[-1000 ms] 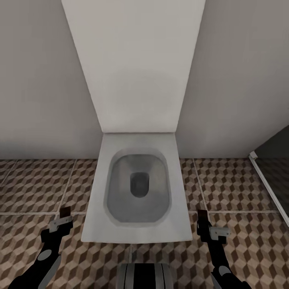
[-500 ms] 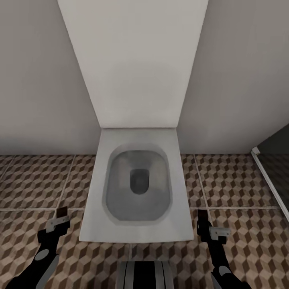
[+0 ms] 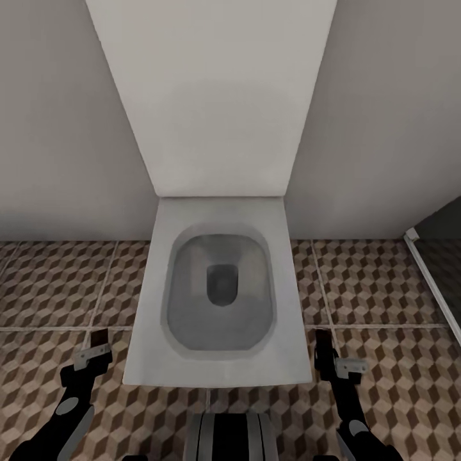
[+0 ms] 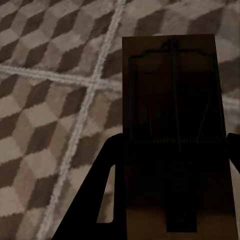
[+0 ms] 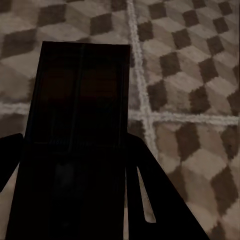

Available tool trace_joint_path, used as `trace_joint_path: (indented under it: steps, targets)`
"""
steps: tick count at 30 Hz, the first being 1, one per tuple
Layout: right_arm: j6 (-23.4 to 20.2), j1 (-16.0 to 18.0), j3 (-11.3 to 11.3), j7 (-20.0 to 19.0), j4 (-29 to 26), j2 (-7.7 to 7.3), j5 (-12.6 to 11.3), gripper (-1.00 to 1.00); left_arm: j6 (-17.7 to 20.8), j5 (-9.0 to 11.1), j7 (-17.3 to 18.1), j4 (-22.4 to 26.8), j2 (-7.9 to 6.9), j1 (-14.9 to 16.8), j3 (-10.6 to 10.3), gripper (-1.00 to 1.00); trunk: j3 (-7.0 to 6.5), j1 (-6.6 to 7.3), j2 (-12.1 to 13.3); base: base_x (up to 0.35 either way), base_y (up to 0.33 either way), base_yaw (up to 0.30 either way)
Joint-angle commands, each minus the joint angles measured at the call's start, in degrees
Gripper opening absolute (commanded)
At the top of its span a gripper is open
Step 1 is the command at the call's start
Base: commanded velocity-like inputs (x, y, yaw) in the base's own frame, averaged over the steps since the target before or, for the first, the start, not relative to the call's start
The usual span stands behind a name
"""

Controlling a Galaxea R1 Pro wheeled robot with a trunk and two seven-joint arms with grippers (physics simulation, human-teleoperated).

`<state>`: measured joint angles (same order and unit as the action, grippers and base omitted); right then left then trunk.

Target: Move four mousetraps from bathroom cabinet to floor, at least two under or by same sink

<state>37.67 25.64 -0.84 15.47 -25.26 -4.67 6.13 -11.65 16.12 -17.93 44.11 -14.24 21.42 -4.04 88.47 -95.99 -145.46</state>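
Bathroom: white wall-hung toilet (image 3: 221, 294) with raised lid against plain grey wall (image 3: 57, 128), cube-patterned tile floor (image 3: 57, 288), glass shower edge (image 3: 435, 288) at right.

A white toilet (image 3: 221, 294) with its lid raised stands at the centre, against a plain pale grey wall (image 3: 57, 128). The floor (image 3: 51, 288) has square tiles with a brown and beige cube pattern. At 3 o'clock a dark glass panel (image 3: 442, 256) begins.
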Motion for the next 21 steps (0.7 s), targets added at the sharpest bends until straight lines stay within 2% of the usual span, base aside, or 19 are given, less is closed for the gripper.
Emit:
trace_joint_path:
  steps: [1, 6, 10, 21]
  targets:
    - [0.04, 0.02, -0.06, 0.37, -1.04, -0.04, 0.38, -1.00, -0.28, 0.48, -0.55, 0.11, -0.12, 0.03, -0.44, -1.00, 0.03, 0.01, -0.01, 0.000, 0.000, 0.000]
    - [-0.11, 0.02, 0.07, 0.43, -4.14, -0.03, 0.38, -1.00, -0.37, 0.49, -0.45, 1.22, -0.34, 0.03, -0.44, -1.00, 0.03, 0.01, -0.01, 0.000, 0.000, 0.000]
    - [-0.15, 0.02, 0.13, 0.42, -4.58, 0.00, 0.35, -1.00, -0.39, 0.55, -0.49, 2.46, -0.91, 0.03, -0.44, -1.00, 0.03, 0.01, -0.01, 0.000, 0.000, 0.000]
    - [-0.23, 0.02, 0.16, 0.35, -4.45, 0.01, 0.12, -1.00, -0.34, 0.47, -0.98, 4.56, -1.30, 0.03, -0.41, -1.00, 0.03, 0.01, -0.01, 0.000, 0.000, 0.000]
